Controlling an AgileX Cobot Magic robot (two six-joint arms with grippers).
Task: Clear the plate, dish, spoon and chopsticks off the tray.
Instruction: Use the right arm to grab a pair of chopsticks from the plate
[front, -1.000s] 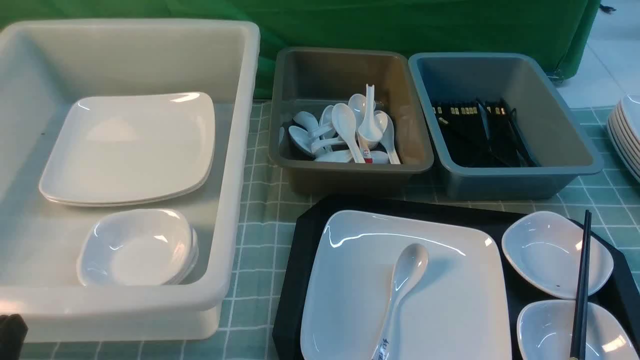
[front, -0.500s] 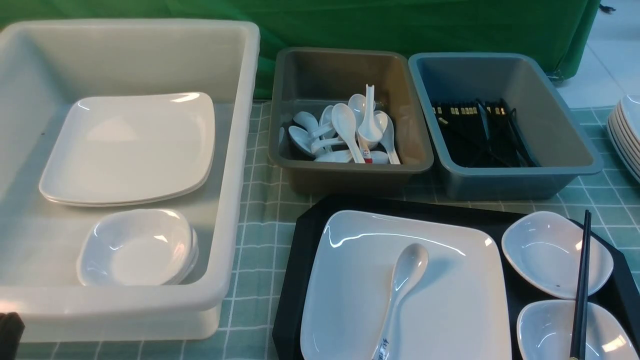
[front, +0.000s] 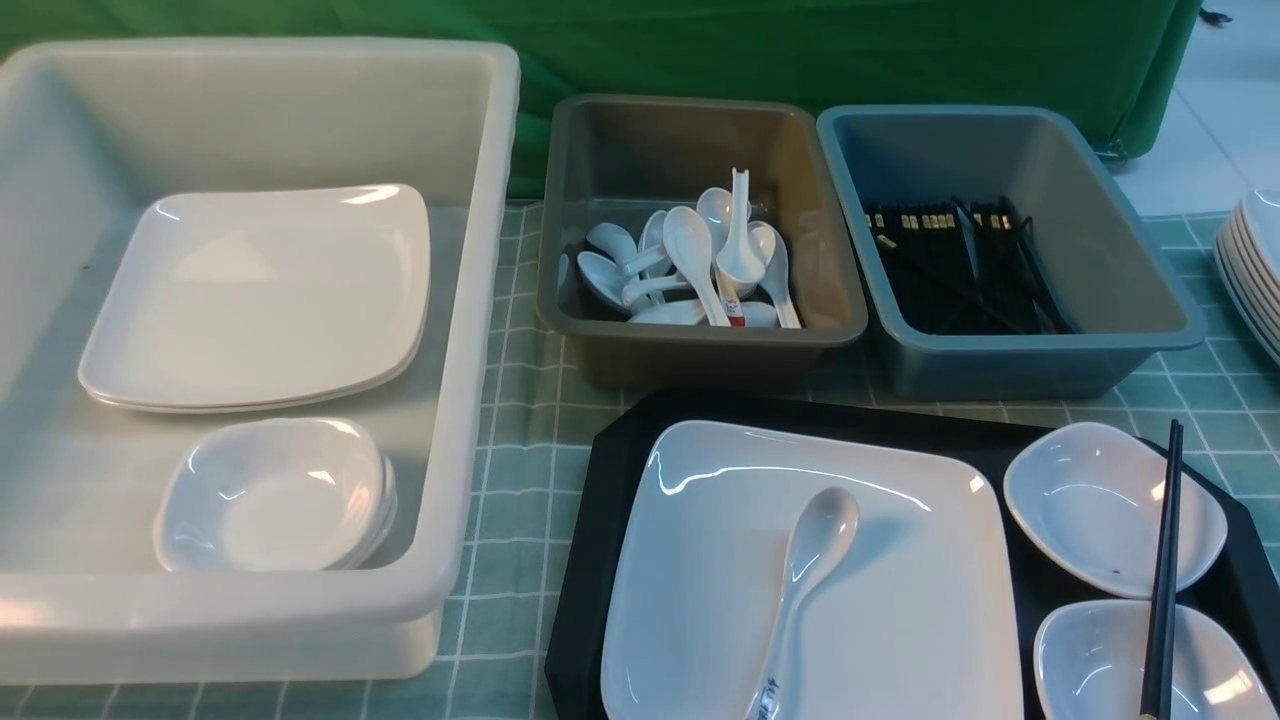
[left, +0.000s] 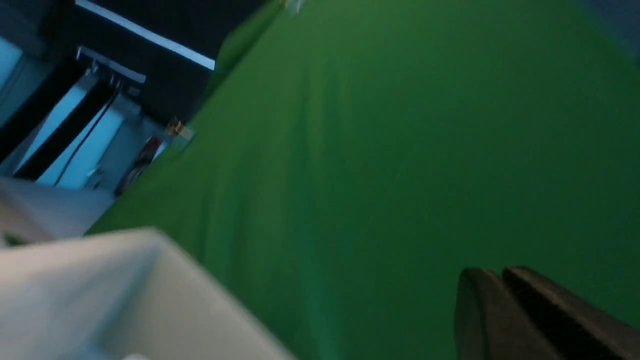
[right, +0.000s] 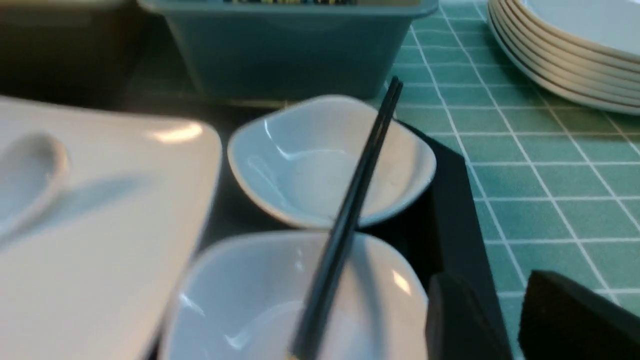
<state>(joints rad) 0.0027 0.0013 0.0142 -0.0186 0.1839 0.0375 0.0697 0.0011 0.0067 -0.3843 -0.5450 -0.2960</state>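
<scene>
Working left to right, the big white tub (front: 480, 300) on the left holds a stack of square plates (front: 260, 300) at its far end and a nest of small dishes (front: 270, 495) nearer me. In the far middle, the grey-brown tub (front: 700, 338) has a jumble of loose spoons (front: 690, 260). Touching its right side, the blue-grey tub (front: 1040, 350) holds spare chopsticks (front: 960, 270).

Near and right of centre sits the tray (front: 600, 470), nothing cleared from it. The plate (front: 900, 600) fills its left part. The spoon (front: 805, 580) lies on the plate, bowl toward the far side and printed handle toward me. On the tray's right are the far dish (front: 1090, 510) and the near dish (front: 1100, 670), with the chopsticks (front: 1163, 560) laid across both, running near to far (so they bar the way to either dish).

A pile of plates (front: 1250, 270) sits at the far right on the green-checked desk (front: 520, 450).

Neither arm shows in the front view. The left pincer (left: 495, 272) has its fingers pressed together, empty, facing the green curtain (left: 400, 150) above a white tub corner. The right pincer (right: 490, 282) hangs with its fingers apart and nothing between them, just beside the tray's right rim, near the near dish.
</scene>
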